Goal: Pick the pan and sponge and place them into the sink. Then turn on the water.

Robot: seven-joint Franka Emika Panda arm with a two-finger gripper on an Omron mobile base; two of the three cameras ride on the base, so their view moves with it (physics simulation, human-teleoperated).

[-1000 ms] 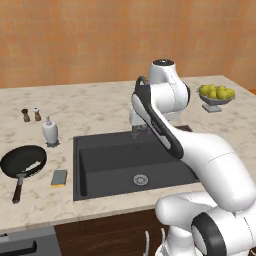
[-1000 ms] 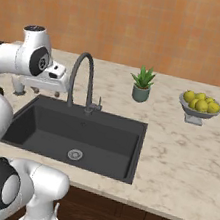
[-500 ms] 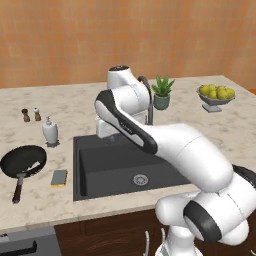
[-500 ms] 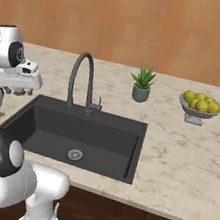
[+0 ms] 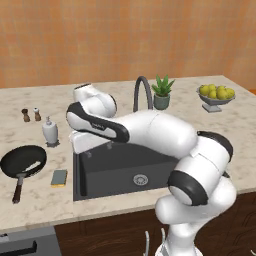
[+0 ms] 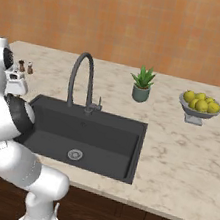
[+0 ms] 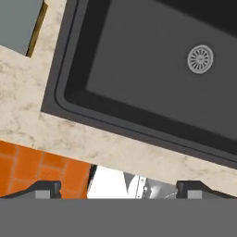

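Over the sink's (image 7: 74, 92) left rim hangs the pincer (image 7: 118, 187) (fingers spread wide).

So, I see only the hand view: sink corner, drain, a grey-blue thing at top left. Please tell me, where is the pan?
Observer: The pan sits on the counter left of the sink, handle toward the front edge.
Operator: And the grey-blue thing?
Observer: That is the sponge, flat on the counter between pan and sink.
Operator: Is something already in the sink?
Observer: No, the basin holds just its drain.
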